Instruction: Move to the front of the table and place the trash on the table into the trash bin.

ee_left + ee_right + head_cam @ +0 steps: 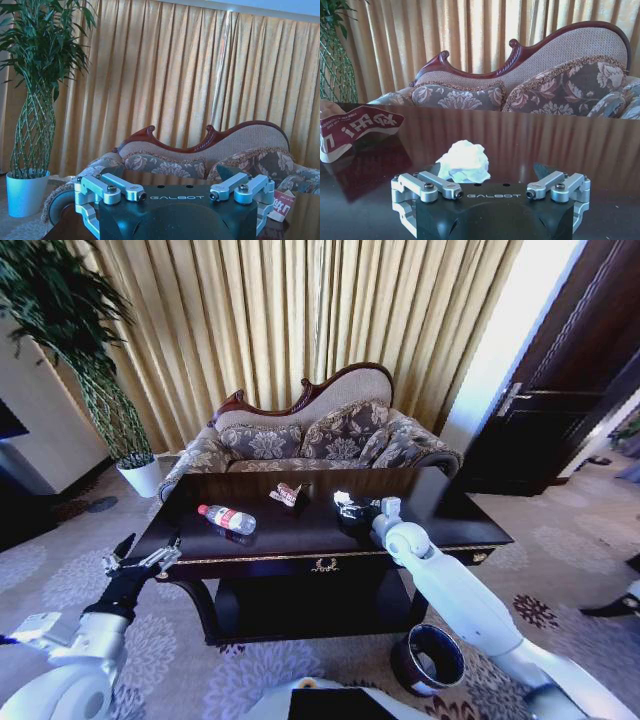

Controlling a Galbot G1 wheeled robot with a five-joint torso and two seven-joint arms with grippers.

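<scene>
The trash bin (428,660) stands on the floor beside the table (300,530).

The right claw (362,510) is too small in the head view to tell how its jaws stand, and in the right wrist view its fingertips are hidden behind its own black body. That body also covers the lower part of the white paper ball (464,161). The red and white wrapper (355,129) is cut off by the picture's edge. The trash bin (428,660) is not hidden behind the right arm. The print on the bottle (227,518) label is too small to read.
</scene>
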